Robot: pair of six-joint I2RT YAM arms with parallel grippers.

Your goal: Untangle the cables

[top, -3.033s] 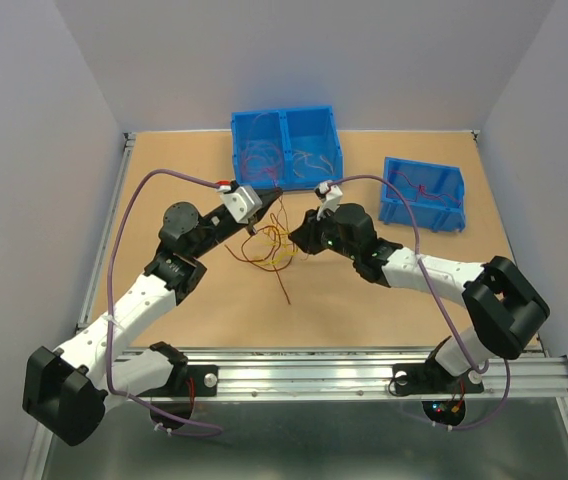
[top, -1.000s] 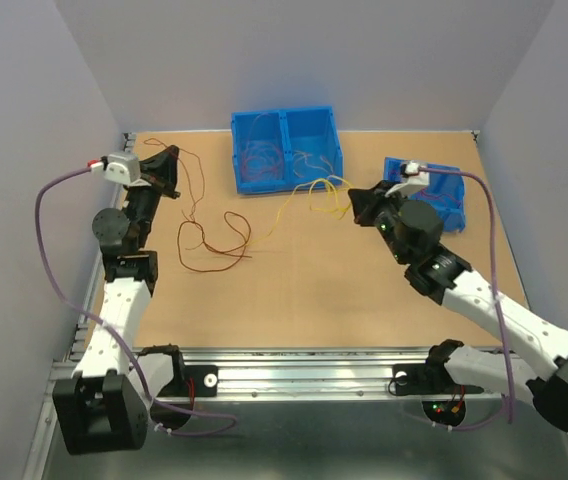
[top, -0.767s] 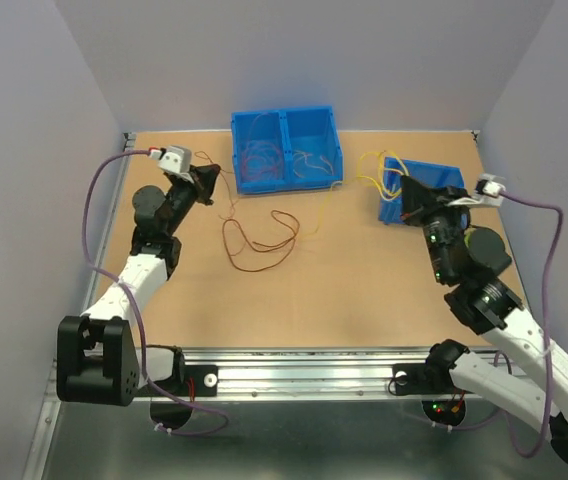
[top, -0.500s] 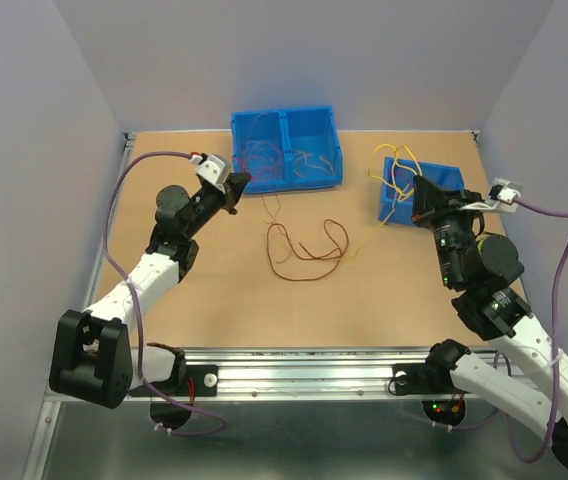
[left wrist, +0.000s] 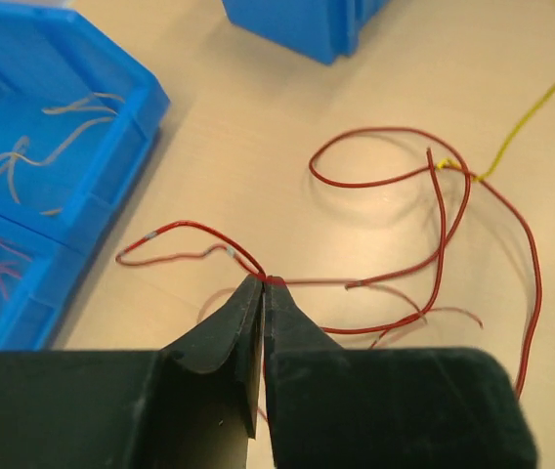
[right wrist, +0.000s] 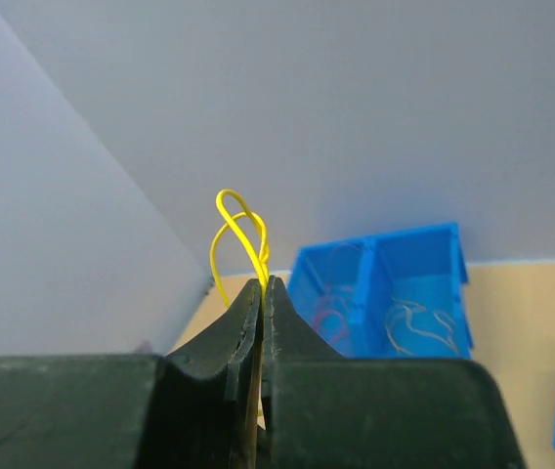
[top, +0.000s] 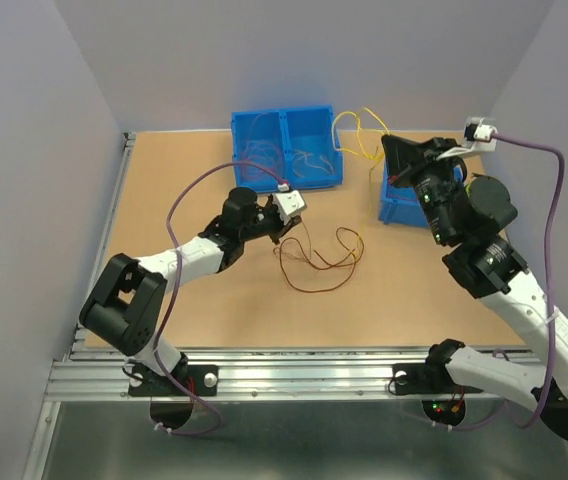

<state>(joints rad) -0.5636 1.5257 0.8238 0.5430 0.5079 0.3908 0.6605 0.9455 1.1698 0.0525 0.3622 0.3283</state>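
Your left gripper (left wrist: 263,283) sits low over the tan tabletop (top: 214,300). Its jaws look pressed together on a hair-thin red wire (left wrist: 188,224), with only a slit between them. The rest of that red wire lies in loose loops on the table, just ahead and to the right of the fingertips.

Your right gripper (right wrist: 261,283) is raised high, near the smaller blue plastic bin (top: 401,208). It is clamped on a hair-thin yellow wire (right wrist: 227,193) that curls in a small loop above its tips.

The relation that matters is the yellow wire's line. From the right gripper it drops down and to the left, reaching the far edge of the red loops, where it appears hooked at a crossing (left wrist: 448,167). That catch lies on the side of the tangle away from your left gripper, with the loops between them.

My judgement is that the next pull should run along the yellow wire's length, up and to the right, while the left grip anchors the red. The two-compartment blue plastic bin (top: 286,118) stands beyond, with other wires inside.
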